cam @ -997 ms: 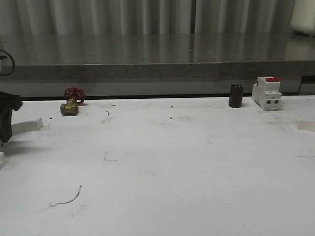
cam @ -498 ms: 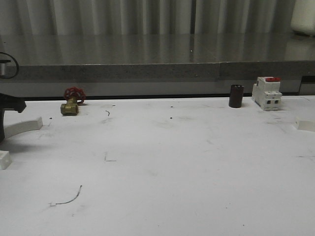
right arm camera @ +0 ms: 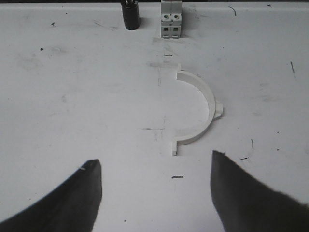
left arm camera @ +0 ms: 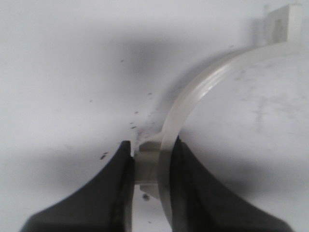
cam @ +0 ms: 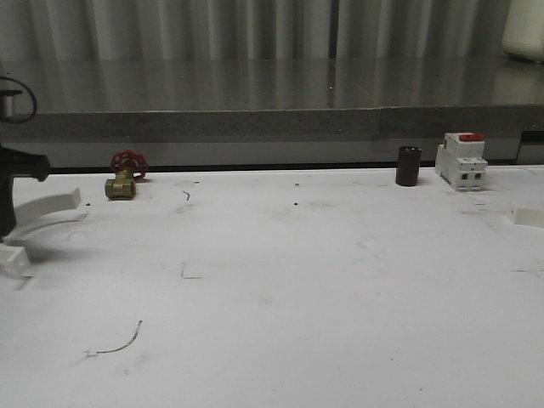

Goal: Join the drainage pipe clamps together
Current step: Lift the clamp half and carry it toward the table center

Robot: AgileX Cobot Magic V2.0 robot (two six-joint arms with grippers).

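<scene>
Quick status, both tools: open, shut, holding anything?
Left tool: shut on a clamp half, gripped at its side lug.
Right tool: open, holding nothing; the other clamp half lies on the table ahead of it.

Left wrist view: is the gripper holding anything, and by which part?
Yes. The left gripper is shut on a white clamp half, fingers pinching it at the side lug mid-arc. The right gripper holds nothing.

The white table [cam: 297, 280] bears a valve [cam: 124, 176], cylinder [cam: 408, 166], breaker [cam: 461, 161] and half-ring clamp [right arm camera: 198, 113].
</scene>
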